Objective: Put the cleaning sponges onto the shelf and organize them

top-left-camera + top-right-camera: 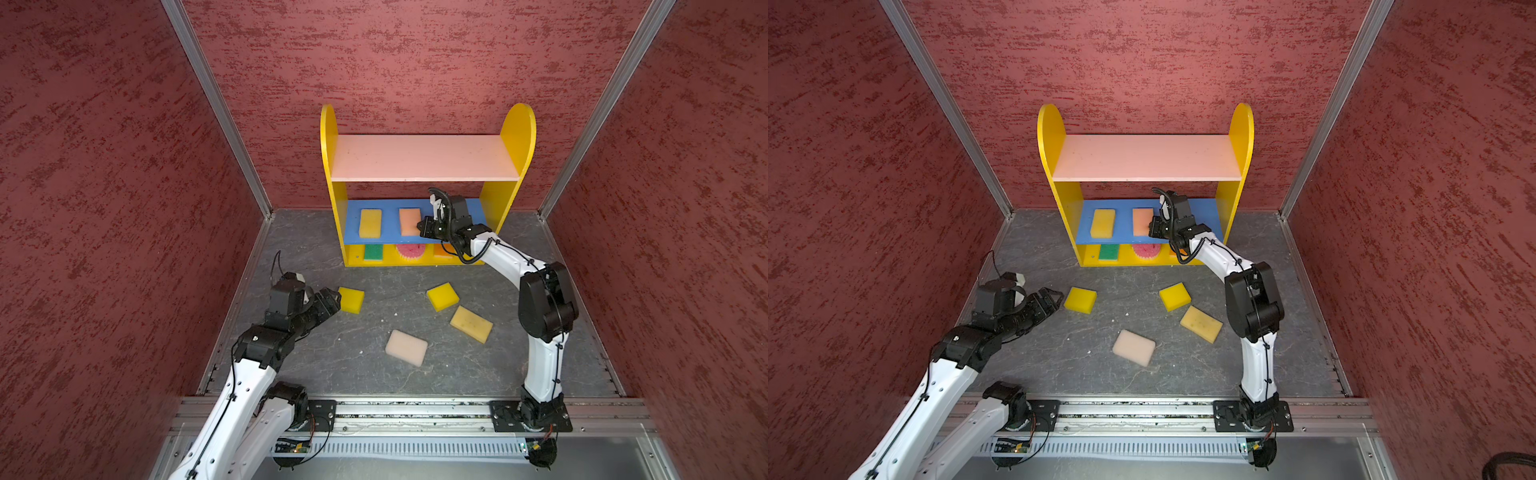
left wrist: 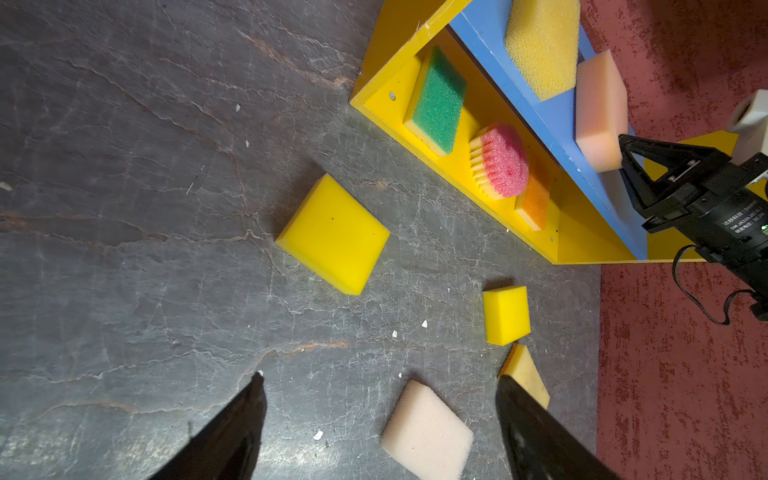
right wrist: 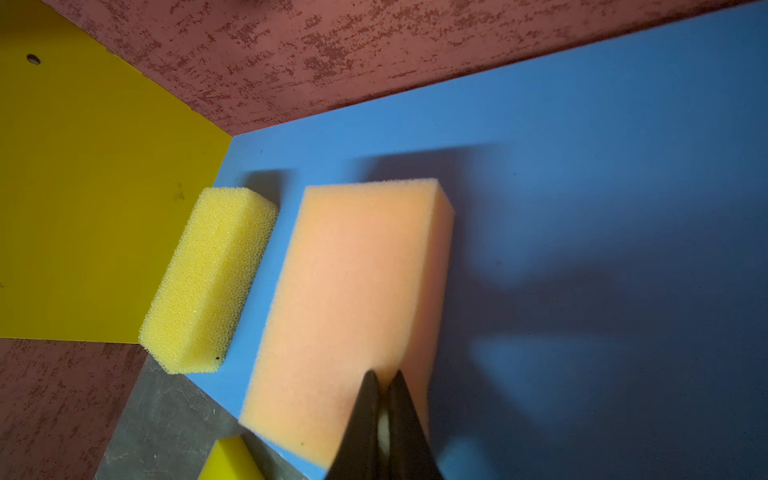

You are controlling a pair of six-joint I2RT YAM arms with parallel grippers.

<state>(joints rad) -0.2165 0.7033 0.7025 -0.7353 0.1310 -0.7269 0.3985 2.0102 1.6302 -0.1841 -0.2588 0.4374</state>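
Now the closed right gripper (image 3: 384, 378) is touching the peach sponge (image 3: 349, 291) on the blue board (image 3: 582, 166). The open left gripper (image 2: 379, 376) is hovering near a yellow sponge (image 2: 332, 232) on the floor (image 2: 124, 208): light, squashy foam, likely pinching best across its width.

Table (image 1: 353, 365): shelf (image 1: 424, 158), yellow sponge (image 1: 351, 299), second yellow sponge (image 1: 442, 296), tan sponge (image 1: 471, 324), cream sponge (image 1: 406, 347). Blue board (image 1: 388, 241): golden sponge (image 1: 370, 223), peach sponge (image 1: 409, 220). Bottom board (image 1: 353, 262): green sponge (image 1: 373, 252), pink sponge (image 1: 411, 251), orange sponge (image 1: 441, 250).
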